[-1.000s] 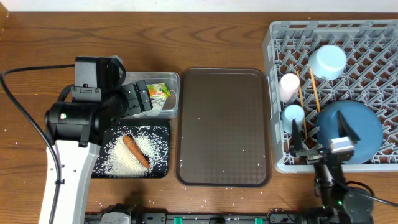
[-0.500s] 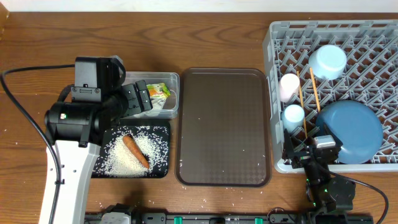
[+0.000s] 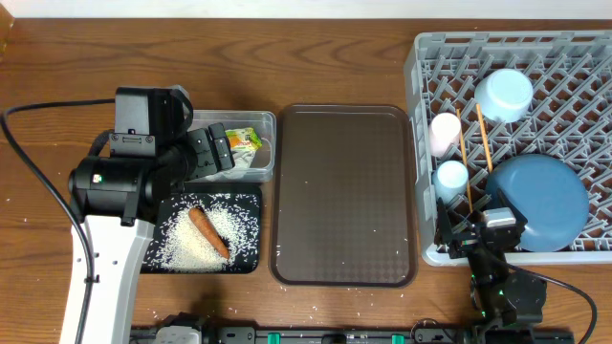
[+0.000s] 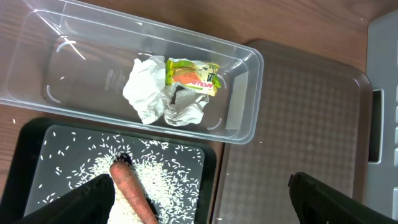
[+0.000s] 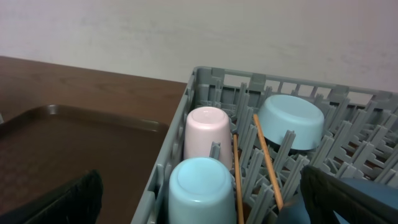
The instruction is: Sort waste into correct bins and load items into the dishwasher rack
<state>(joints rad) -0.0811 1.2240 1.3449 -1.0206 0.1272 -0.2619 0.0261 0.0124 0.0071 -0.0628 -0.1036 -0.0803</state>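
An orange carrot (image 3: 207, 232) (image 4: 134, 193) lies on loose white rice (image 3: 186, 248) (image 4: 171, 180) in the black tray (image 3: 251, 260) (image 4: 37, 143). The crumpled wrapper (image 3: 245, 141) (image 4: 177, 87) sits in the clear tub (image 3: 268, 119) (image 4: 37, 99). My left gripper (image 3: 223, 150) (image 4: 202, 199) hangs open above the two bins, holding nothing. The grey rack (image 3: 421, 124) (image 5: 180, 130) holds the blue plate (image 3: 540, 201), light blue cup (image 3: 451, 176) (image 5: 202, 190), pink cup (image 3: 445, 132) (image 5: 208, 134), bowl (image 3: 504, 94) (image 5: 291, 121) and chopsticks (image 3: 464, 158) (image 5: 267, 162). My right gripper (image 3: 478, 229) (image 5: 208, 205) is open and empty at the rack's near-left corner.
The dark brown serving tray (image 3: 344, 196) (image 4: 292, 124) (image 5: 74, 143) lies between the bins and the rack. Stray rice grains (image 3: 316, 308) dot the table near the front edge. A black cable (image 3: 29, 153) loops at the left.
My right arm has moved down, then stopped. The left arm has not moved.
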